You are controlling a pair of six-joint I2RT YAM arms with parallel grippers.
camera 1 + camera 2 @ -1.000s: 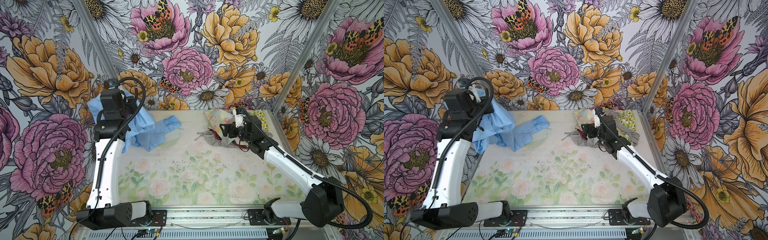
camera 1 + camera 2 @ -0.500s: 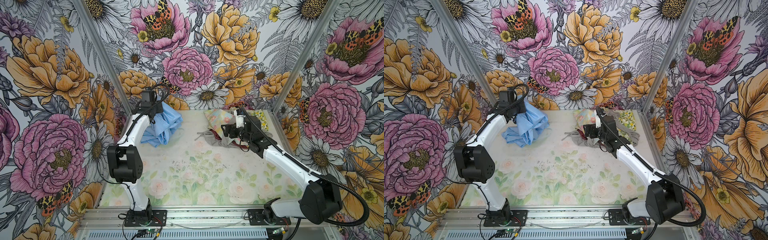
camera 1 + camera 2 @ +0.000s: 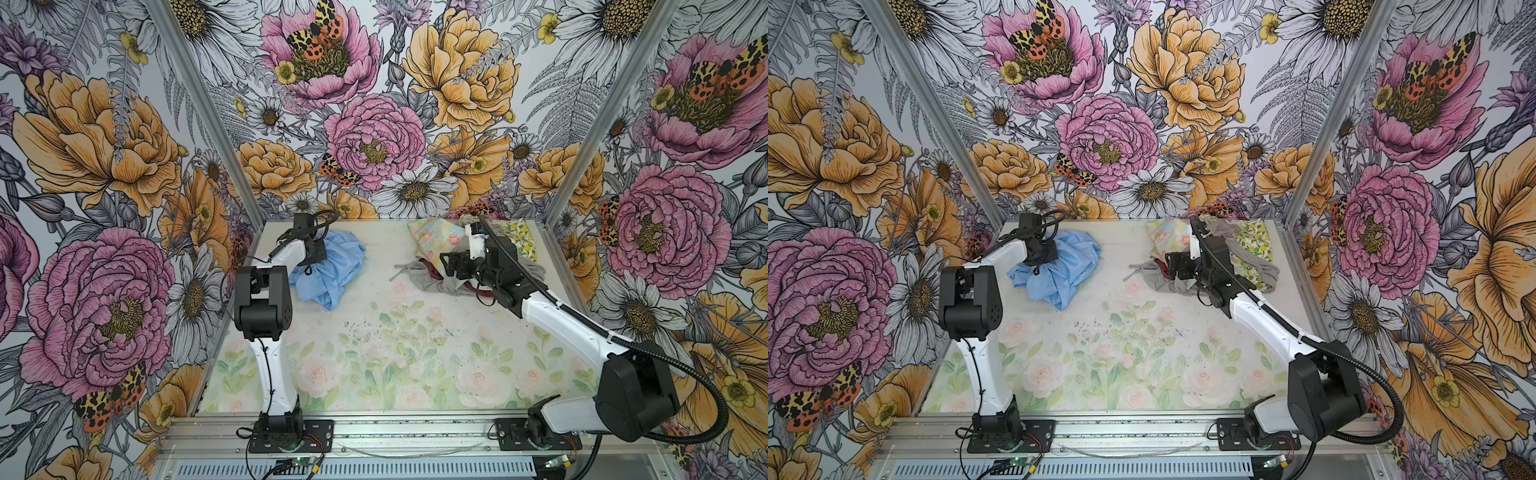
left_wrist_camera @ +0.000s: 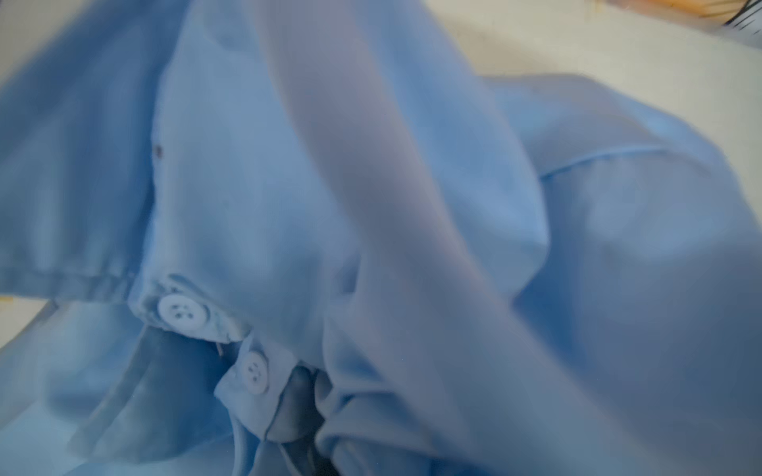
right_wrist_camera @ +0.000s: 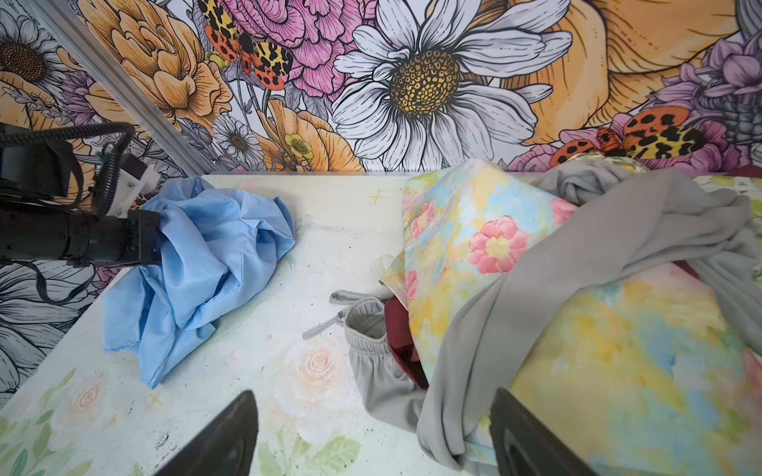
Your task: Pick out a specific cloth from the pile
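Lying crumpled, sky-blue buttoned cloth [image 3: 337, 266]

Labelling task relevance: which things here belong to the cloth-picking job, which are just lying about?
Job: sky-blue cloth, left gripper shut on it, pile.
Lying about: grey garment, pastel floral fabric, lemon-print fabric, maroon piece; right gripper open.

No text, label, brand, number or sign can be read in any view. None shows on the cloth [image 3: 337, 266], on the fabrics of the pile [image 3: 432, 241], or on the flowered wallpaper [image 3: 374, 137], and the wrist views show none either.
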